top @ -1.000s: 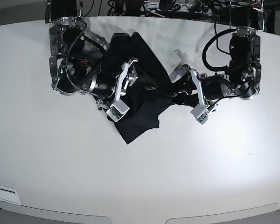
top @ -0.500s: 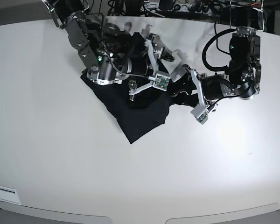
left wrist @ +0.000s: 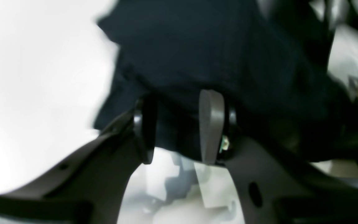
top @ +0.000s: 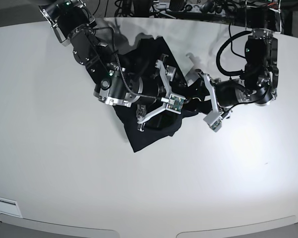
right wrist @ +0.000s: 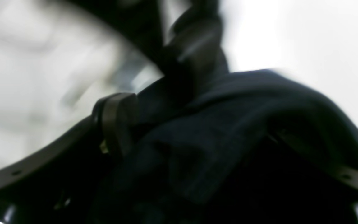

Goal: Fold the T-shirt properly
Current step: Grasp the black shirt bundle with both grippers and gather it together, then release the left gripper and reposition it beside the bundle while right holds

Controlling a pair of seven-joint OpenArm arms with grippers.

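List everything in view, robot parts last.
T-shirt: one, black, crumpled on the table's far middle, between the two arms.
Table: one, white, fills most of the base view.
Cables and gear: several, dark, behind the table's far edge; too small to tell apart.
Left gripper: one, grey pads, closed on a fold of the T-shirt, on the base view's right.
Right gripper: one, silver and black, jaws wide open over the T-shirt, on the base view's left.
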